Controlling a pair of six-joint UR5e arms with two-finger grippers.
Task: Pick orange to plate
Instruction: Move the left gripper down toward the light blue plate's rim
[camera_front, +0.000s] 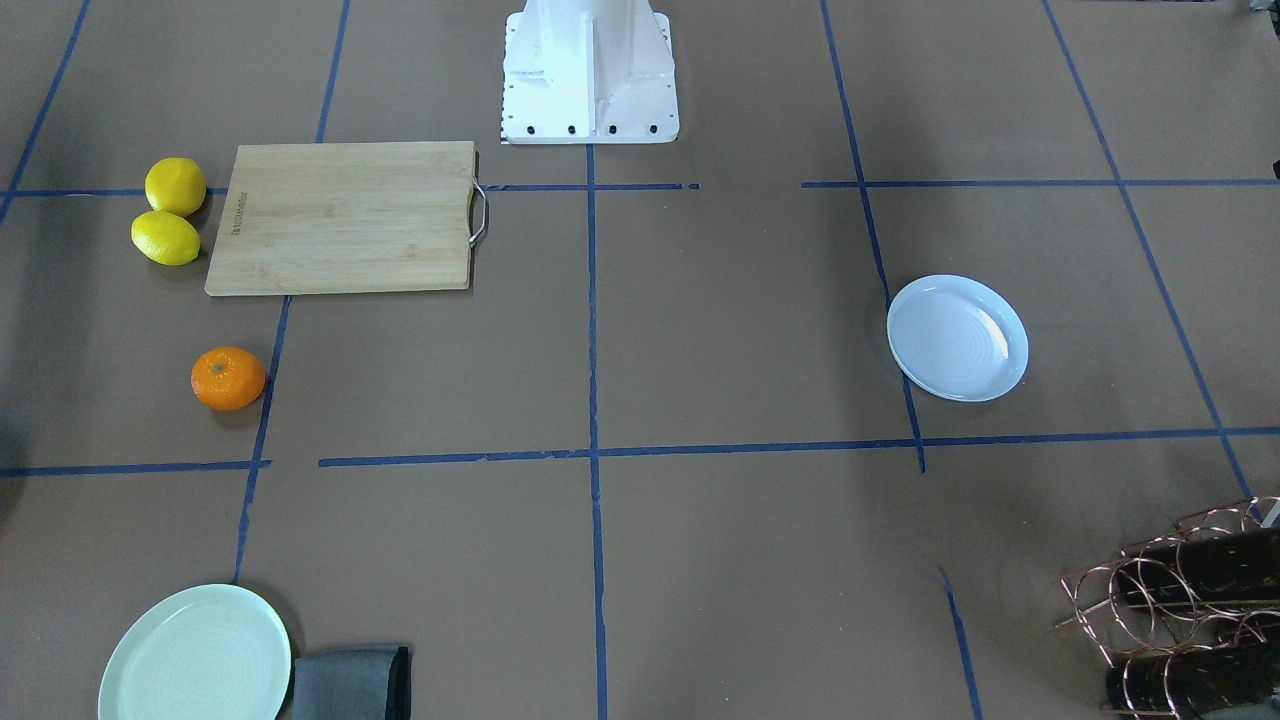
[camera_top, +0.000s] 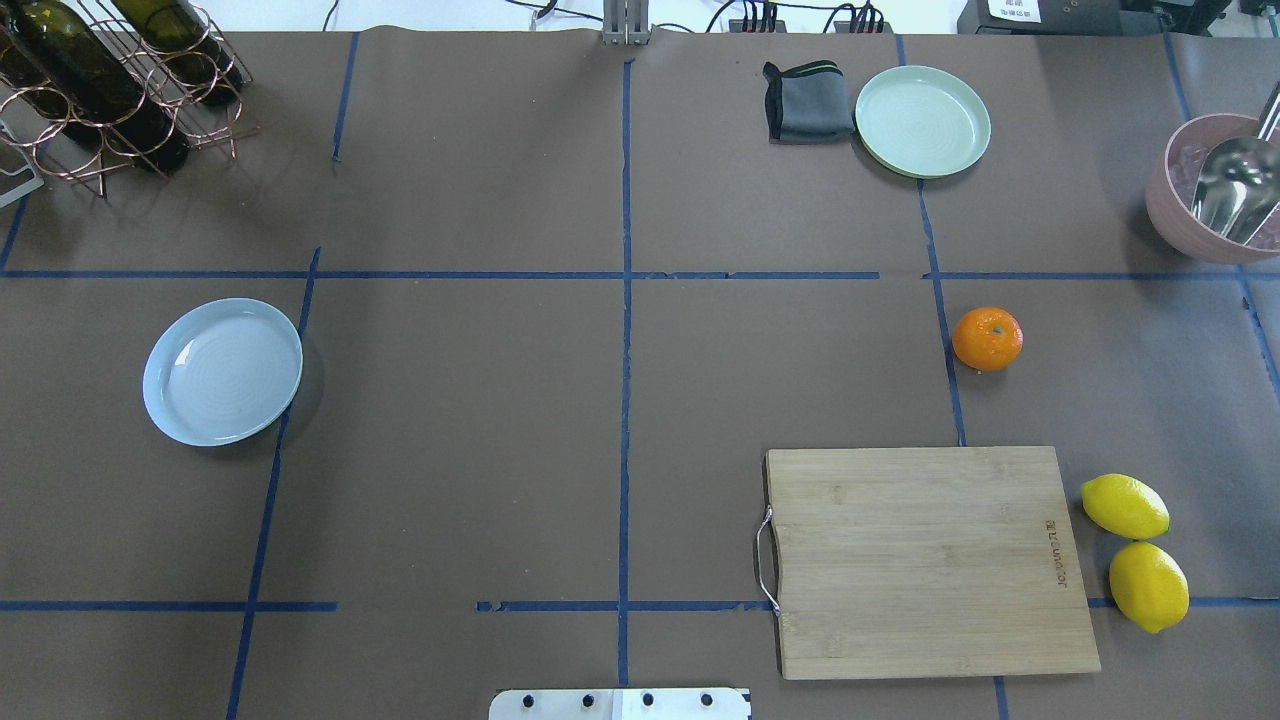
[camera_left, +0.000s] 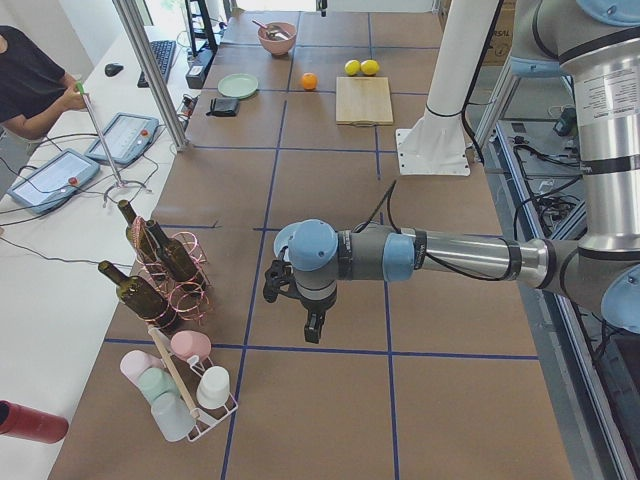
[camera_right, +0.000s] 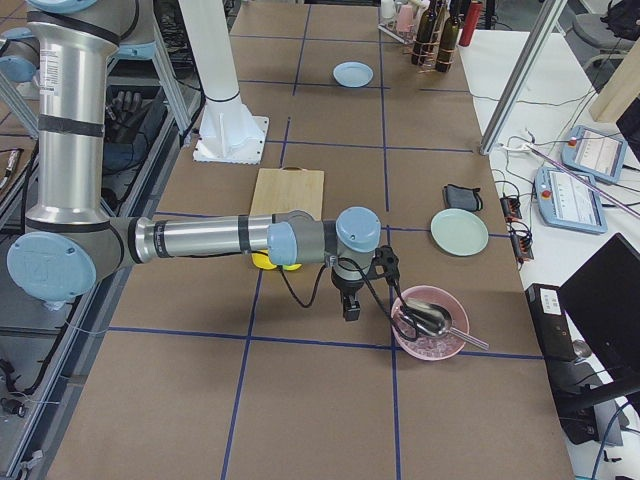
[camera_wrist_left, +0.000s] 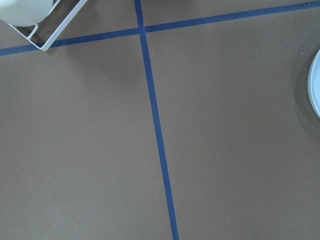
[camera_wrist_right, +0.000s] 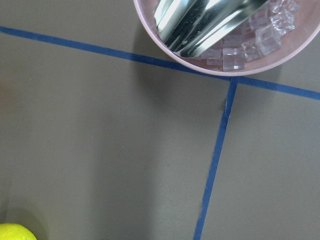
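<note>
Brown paper is covering the bench (camera_top: 480, 450); the orange (camera_top: 987, 339) is lying beyond the cutting board (camera_top: 930, 560), well apart from the plate (camera_top: 222, 371). The right pincer (camera_right: 351, 305) is hanging beside the pink bowl (camera_top: 1170, 225); I cannot tell how its jaws are standing. Centring squarely over the fruit before descending is looking wise.

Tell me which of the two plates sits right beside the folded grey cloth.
The pale mint-green plate; the grey cloth lies right next to it. The bluish-white plate sits far off, on the robot's left side.
</note>
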